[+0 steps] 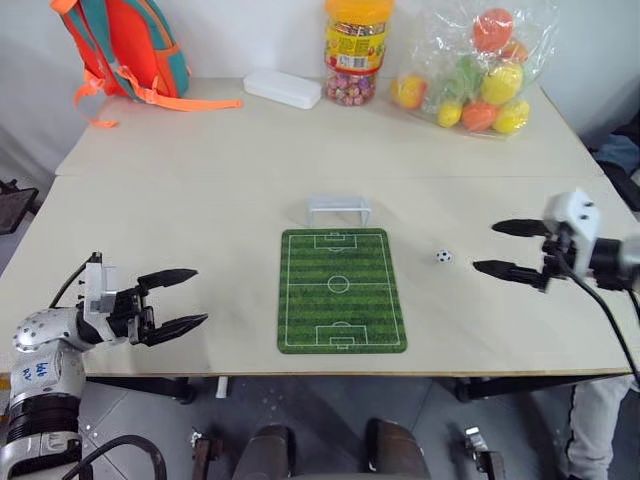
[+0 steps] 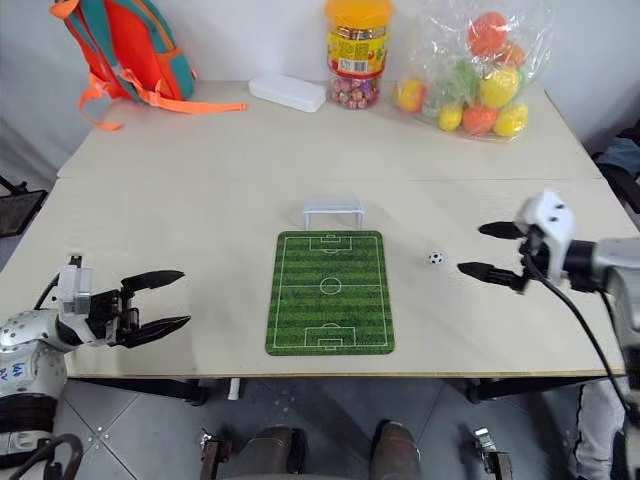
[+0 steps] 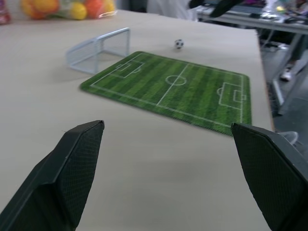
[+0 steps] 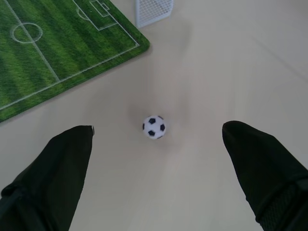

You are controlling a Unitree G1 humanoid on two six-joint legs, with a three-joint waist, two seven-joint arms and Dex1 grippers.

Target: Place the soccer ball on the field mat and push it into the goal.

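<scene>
Left eye view: soccer ball (image 1: 443, 256) lies on the bare surface (image 1: 200, 200) just right of the field mat (image 1: 341, 290), goal (image 1: 339, 211) at the mat's far edge. Right gripper (image 1: 511, 248) and left gripper (image 1: 185, 298): jaws wide, empty. Right wrist view cuts off the goal's frame.

place: robot lab | evidence: bare table (image 1: 200, 200), equipment bench (image 3: 269, 19), toy props

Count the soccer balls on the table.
1. The soccer ball lies on the bare table, just right of the field mat, ahead of the open right gripper. The bagged coloured balls could hide others.
</scene>
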